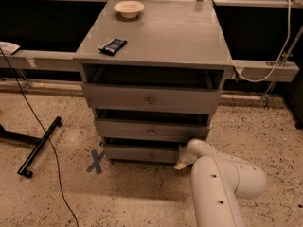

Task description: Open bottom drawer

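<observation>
The bottom drawer (pixel 137 153) is the narrowest grey front of three, low on the grey cabinet (pixel 156 32), with a small round knob (pixel 152 155) at its centre. A dark gap shows above its front. My white arm (pixel 222 183) comes in from the lower right and bends toward the drawer's right end. My gripper (pixel 181 162) is low beside the drawer's right corner, close to the floor, right of the knob. Its white body and a pale tip show.
The mid-sized drawer (pixel 151 129) and the tallest drawer (pixel 151 98) sit above. A white bowl (pixel 129 8) and a dark packet (pixel 112 45) lie on the cabinet top. A black stand leg (pixel 40 145), a black cable (pixel 28 112) and a blue tape cross (pixel 96 161) lie on the floor to the left.
</observation>
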